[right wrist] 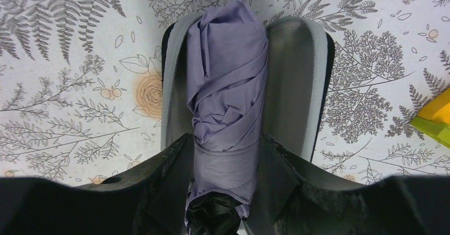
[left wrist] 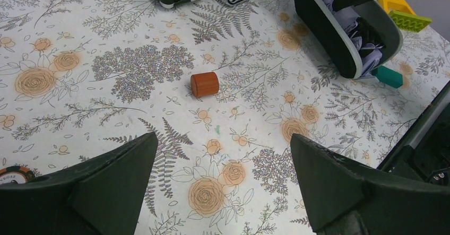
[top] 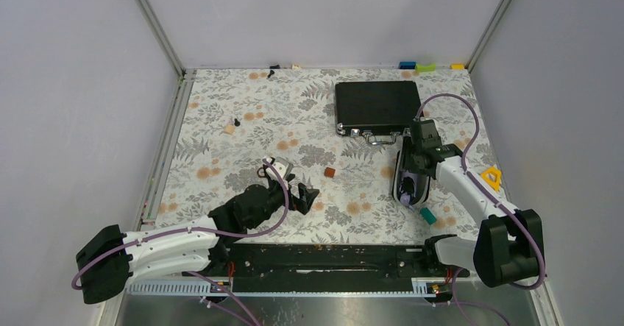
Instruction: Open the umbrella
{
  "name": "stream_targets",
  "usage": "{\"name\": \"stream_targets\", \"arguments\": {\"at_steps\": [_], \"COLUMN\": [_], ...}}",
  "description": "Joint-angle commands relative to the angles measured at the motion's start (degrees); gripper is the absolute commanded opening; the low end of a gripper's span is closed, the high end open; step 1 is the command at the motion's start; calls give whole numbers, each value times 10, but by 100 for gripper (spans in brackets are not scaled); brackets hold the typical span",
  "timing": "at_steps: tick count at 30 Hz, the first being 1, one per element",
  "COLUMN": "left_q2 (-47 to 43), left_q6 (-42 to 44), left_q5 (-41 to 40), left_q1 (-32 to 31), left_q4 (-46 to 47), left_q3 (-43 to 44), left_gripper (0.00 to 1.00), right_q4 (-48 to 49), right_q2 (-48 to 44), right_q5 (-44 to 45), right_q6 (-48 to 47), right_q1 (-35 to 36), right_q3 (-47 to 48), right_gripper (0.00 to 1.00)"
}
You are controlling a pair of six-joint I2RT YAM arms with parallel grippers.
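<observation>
Right fingers (right wrist: 170, 166) straddle the folded lavender umbrella (right wrist: 228, 86), one on each side of its lower wrap, but have not closed on it yet. The umbrella lies in the open clamshell case (right wrist: 289, 86) on the floral tabletop (left wrist: 106, 113). Left fingers (left wrist: 122, 166) are spread fully apart and hold nothing, near an orange cylinder (left wrist: 205, 84).

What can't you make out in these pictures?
Umbrella handle: right wrist view, cut off at the bottom edge between the fingers; top view, its black end shows clear of the right arm.
Black speck: top view, too small to identify.
</observation>
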Motion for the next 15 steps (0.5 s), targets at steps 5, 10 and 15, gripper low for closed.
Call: {"name": "stream_targets", "arguments": {"at_steps": [5, 10, 15], "left_q2": [-4, -7, -11], "left_q6": [-5, -6, -7], "left_q5": [-12, -13, -13], "left_q1": [4, 4, 3], "left_q4": [23, 23, 22], "left_q3": [2, 2, 1], "left_gripper": [99, 99, 99], "right_q4": [-8, -7, -8], "right_q2": [28, 45, 80], "right_q5": [-13, -20, -29], "right_q6": [3, 12, 33], "right_q1": [3, 3, 3], "right_q3": [5, 11, 27], "right_gripper": [62, 67, 69]}}
